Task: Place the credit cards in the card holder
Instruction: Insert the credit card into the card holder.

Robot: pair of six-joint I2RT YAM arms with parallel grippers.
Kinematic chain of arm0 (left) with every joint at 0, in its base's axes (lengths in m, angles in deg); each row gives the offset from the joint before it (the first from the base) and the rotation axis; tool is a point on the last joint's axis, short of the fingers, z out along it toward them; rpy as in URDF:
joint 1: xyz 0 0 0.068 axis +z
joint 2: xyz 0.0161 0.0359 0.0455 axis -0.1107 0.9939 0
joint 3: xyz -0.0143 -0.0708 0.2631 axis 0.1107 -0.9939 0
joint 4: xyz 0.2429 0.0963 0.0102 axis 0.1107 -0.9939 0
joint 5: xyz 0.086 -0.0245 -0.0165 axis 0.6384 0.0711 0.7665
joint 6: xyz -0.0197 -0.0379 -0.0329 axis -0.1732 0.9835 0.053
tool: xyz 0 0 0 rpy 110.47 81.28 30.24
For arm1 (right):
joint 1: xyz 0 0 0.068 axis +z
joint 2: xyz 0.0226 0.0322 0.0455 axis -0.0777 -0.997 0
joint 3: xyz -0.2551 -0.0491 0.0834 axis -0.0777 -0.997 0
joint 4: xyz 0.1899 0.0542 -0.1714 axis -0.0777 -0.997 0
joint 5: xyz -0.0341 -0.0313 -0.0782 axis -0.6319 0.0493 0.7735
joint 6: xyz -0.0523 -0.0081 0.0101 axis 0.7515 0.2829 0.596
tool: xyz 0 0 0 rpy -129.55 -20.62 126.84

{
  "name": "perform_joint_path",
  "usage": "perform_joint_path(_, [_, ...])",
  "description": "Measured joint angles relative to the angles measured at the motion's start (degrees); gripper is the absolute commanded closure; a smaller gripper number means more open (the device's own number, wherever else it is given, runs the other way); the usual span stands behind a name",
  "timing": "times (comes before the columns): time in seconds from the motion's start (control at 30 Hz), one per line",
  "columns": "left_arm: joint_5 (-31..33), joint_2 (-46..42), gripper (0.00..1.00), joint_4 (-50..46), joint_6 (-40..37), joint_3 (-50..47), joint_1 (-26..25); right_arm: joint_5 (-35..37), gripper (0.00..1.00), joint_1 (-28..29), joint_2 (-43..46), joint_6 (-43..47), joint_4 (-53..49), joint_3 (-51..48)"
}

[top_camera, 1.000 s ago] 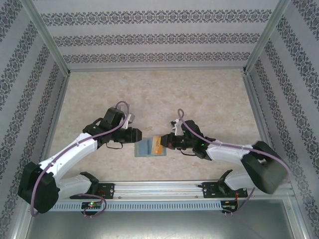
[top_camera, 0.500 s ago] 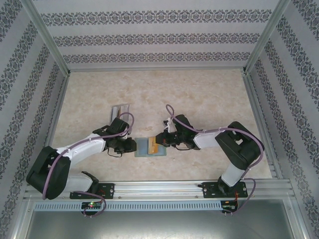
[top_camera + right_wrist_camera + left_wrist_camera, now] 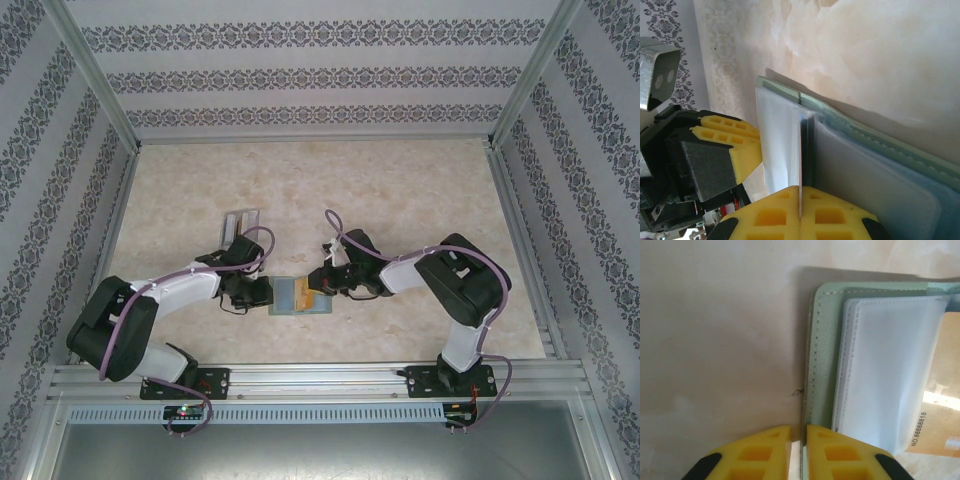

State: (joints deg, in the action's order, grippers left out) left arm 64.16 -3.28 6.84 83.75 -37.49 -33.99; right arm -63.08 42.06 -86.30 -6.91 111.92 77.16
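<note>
Left wrist: card holder (image 3: 820, 365) ran off the right and bottom edges. Orange card (image 3: 942, 390) was cut by the right edge. Where it met the frosted sleeve (image 3: 890, 365), over or under couldn't be told. Left gripper (image 3: 799, 435) fingers were cropped at the bottom, so it was unclear whether they bit the cover edge. Right wrist: right gripper (image 3: 800, 195) fingers were pressed together with a thin pale edge at the seam; orange card or frosted sleeve, unclear. Card holder ran off frame right. Top view: fingertips were too small to read.

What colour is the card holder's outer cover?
The card holder is sage green, clearest in the left wrist view.
</note>
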Motion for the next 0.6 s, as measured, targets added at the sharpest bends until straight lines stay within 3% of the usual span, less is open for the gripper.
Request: perform_joint_path(0.6, [0.0, 1.4, 0.95, -1.1, -0.3, 1.6, 0.0, -2.8, 0.97, 0.3, -4.5, -0.7, 5.4, 2.1])
